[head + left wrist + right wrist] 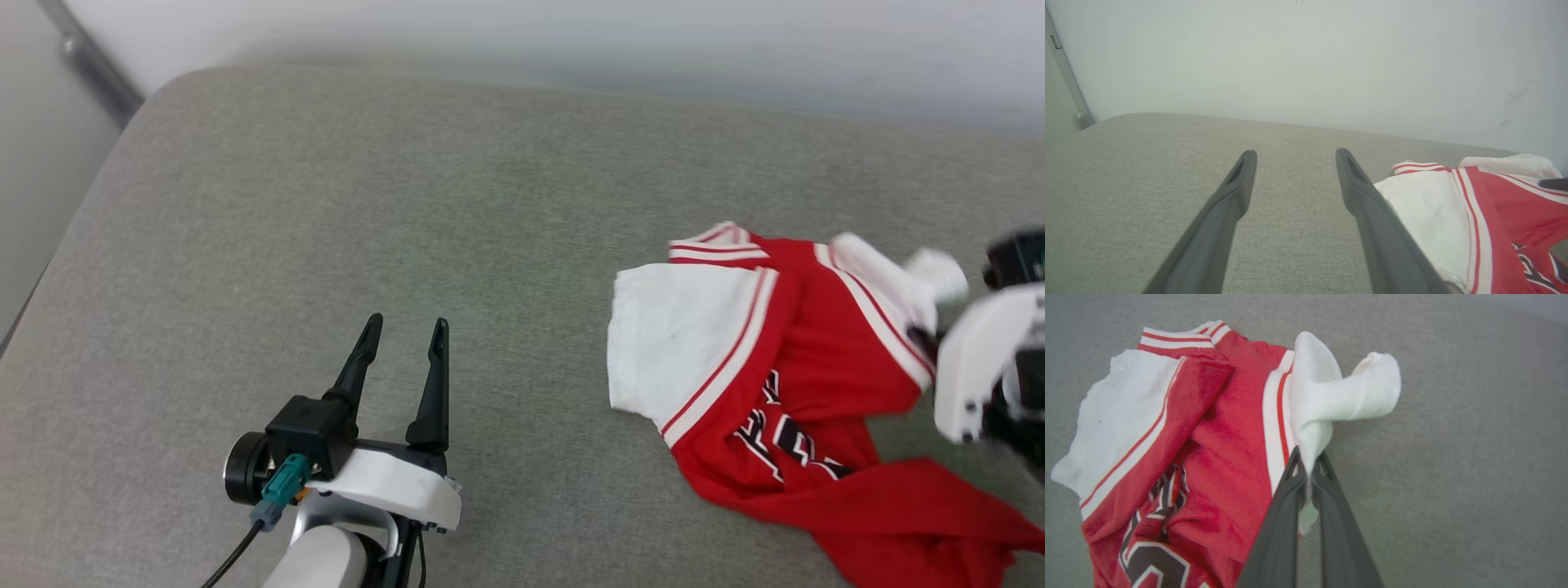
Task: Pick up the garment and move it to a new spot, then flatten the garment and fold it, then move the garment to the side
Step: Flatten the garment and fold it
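Grey cushion point(457, 245), garment point(816, 359) partly off-frame

Head view as the dial, from its centre. Bare grey cushion point(343, 212) from 9 through 12 to 1 o'clock, with wide passage up to its rounded far edge. Ends there against the pale wall point(571, 33) at 12 o'clock, with a slanted metal rail point(90, 69) at 10 o'clock beyond the cushion's corner. Blocked from 3 to 5 o'clock by the crumpled garment point(784, 351), spread out to the right border, and by the right gripper point(1308, 467) pinched on a white fold of it at 3 o'clock. Taken at 7 o'clock by the left gripper point(408, 321), fingers spread over bare fabric. Free strip of cushion at 6 o'clock between that gripper and the garment. From the right wrist, plain cushion from 3 to 5 o'clock.
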